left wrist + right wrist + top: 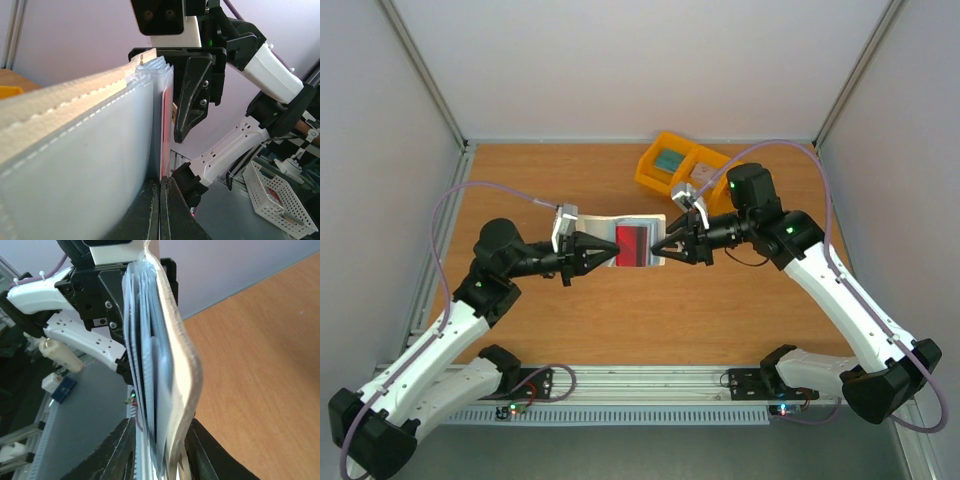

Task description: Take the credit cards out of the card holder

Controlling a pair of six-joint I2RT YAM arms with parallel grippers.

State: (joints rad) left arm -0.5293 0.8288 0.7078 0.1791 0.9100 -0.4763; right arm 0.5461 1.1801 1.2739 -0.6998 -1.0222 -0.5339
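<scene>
The card holder (603, 243), cream outside and grey-blue inside, hangs open in the air over the middle of the table between my two grippers. A red card (633, 245) shows in its inner side. My left gripper (610, 250) is shut on the thin edge of the red card (166, 125), with the holder's pockets (75, 150) just to its left. My right gripper (661, 245) is partly open around the holder's opposite edge, its jaws on either side of the whole stack of sleeves (175, 355). In the wrist views I see my left gripper (161, 200) and my right gripper (160, 450). Other cards are hidden in the sleeves.
A yellow bin tray (680, 165) with small items stands at the back right of the wooden table (620, 320). White walls enclose three sides. A white perforated basket (280, 195) sits beyond the table's near edge.
</scene>
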